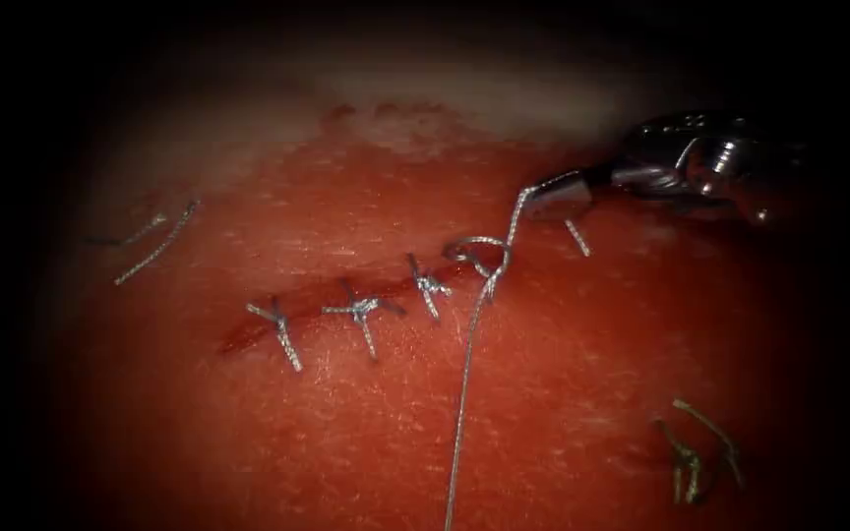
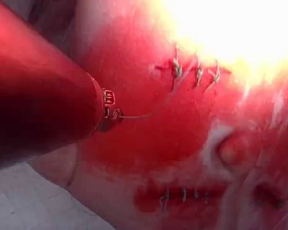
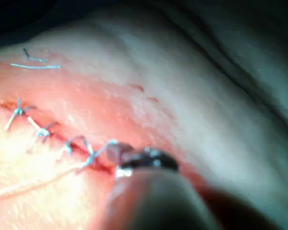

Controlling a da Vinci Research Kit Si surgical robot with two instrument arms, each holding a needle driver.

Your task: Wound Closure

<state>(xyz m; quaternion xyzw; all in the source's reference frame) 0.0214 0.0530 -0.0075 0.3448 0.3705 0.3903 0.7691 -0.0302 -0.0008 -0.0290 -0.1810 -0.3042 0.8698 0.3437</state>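
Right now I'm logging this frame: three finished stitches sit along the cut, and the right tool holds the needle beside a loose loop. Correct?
Not quite. The endoscope view shows the right tool shut on the thread, not the needle. The three finished stitches along the cut and the loose loop are as you say.

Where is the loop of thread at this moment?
In the endoscope view, the loop of thread lies at the right end of the cut, beside the third tied stitch, below the right end effector.
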